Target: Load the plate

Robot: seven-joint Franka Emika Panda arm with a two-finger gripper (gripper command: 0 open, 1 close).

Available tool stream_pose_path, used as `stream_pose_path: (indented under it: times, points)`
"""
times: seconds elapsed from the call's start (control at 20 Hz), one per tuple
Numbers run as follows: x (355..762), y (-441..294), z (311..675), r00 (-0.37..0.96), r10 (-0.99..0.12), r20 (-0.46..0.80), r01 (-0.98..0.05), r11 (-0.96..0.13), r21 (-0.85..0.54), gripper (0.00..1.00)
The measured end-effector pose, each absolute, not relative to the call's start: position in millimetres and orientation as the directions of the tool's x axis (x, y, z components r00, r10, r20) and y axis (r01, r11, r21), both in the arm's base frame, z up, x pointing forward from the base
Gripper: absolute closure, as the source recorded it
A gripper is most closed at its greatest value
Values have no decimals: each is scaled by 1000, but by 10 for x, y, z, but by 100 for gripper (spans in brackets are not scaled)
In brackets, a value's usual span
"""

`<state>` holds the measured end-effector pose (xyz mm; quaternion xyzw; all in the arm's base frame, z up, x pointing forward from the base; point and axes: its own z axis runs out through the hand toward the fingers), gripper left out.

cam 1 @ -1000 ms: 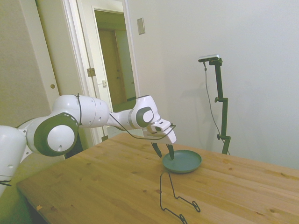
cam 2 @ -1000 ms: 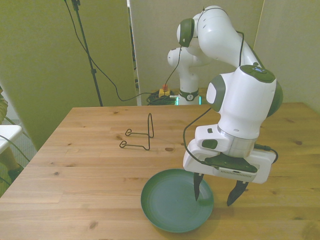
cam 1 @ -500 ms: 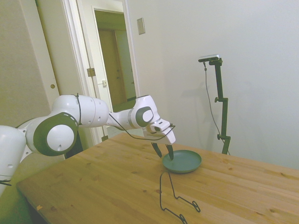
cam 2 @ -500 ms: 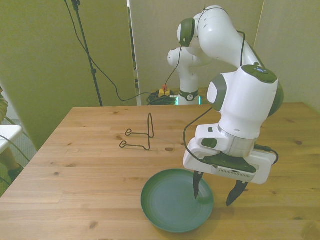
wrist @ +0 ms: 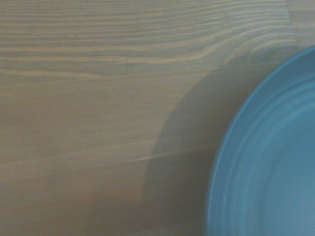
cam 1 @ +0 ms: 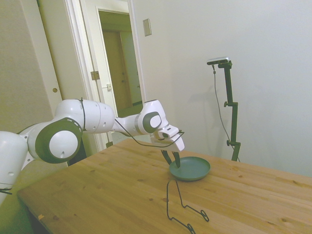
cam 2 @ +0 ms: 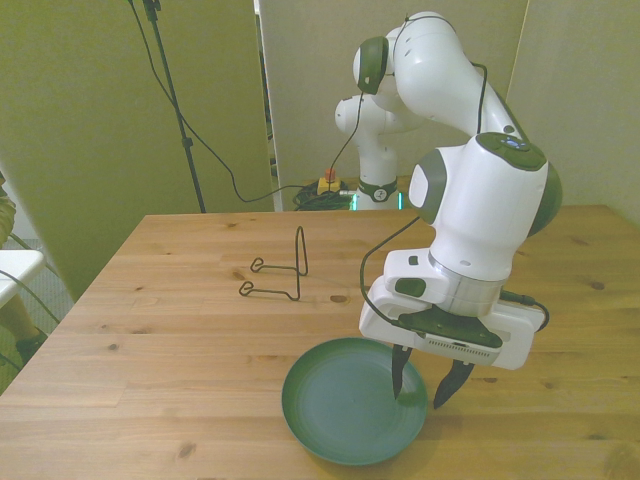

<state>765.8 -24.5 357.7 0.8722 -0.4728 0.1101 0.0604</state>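
A wooden table (cam 2: 180, 330) filled the scene, its boards running across both wider views and showing as pale grain in the wrist view. Over it reached the white robot arm (cam 2: 480, 210), bent down so that its wrist pointed at the tabletop.

Directly beneath the gripper (cam 2: 426, 378) lay the teal plate (cam 2: 340, 415), flat on the wood near the table's front edge. In the front view most of the plate spread away from the gripper toward the front view's left, so the gripper hung over the plate's rim on the front view's right. One dark finger (cam 2: 401, 375) reached down just inside that rim, and the other stood just outside it, with the rim between them. The fingers were parted fairly wide, with a clear gap showing between their tips, and they gripped nothing that could be seen. Whether either finger touched the plate could not be told. In the side view the gripper (cam 1: 171, 159) hung at the left edge of the plate (cam 1: 192, 169).

The wrist view showed a curved piece of the plate (wrist: 275, 162), looking bluer there, with its shadow on the bare wood beside it.

Behind the gripper and toward the front view's left, well apart from the plate, stood a thin black wire stand (cam 2: 282, 273), upright on the table.
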Motion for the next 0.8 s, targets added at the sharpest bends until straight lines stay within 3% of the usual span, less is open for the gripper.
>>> stream_pose_path:
  times: [0.8]
  points:
    - [7707,-335,3647,517,-820,247,-848,-531,13,100]
